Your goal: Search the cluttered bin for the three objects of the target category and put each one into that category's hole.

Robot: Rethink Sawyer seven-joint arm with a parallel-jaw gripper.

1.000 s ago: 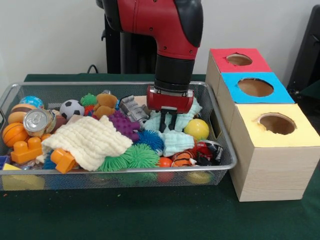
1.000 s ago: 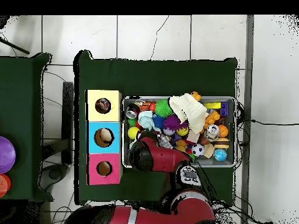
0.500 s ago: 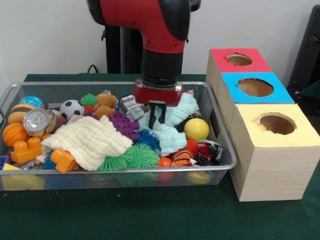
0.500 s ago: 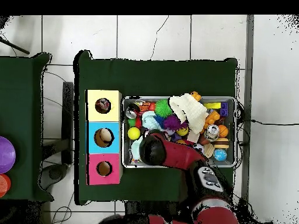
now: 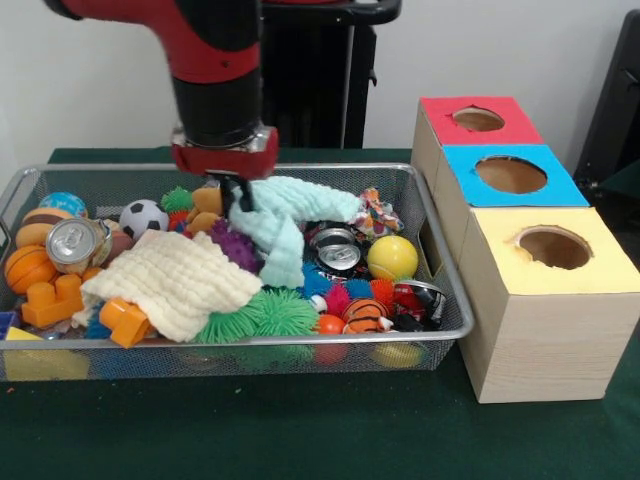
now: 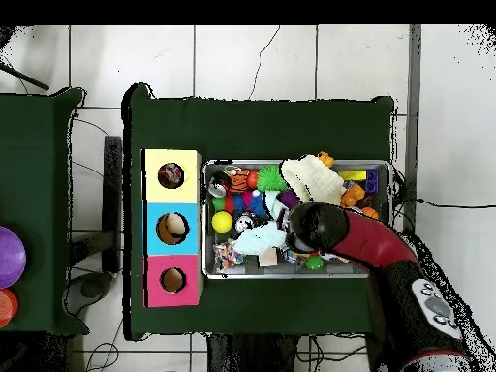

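Gripper (image 5: 238, 186) fingers clenched on pale mint cloth (image 5: 283, 222), lifted and draping over wire bin (image 5: 440, 268) clutter.

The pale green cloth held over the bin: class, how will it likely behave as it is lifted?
Probably floppy: the pale green cloth droops in folds from the tool. Likely light, since it hangs from one pinched corner. Its trailing end lies by the crushed can, so it may drag neighbours.
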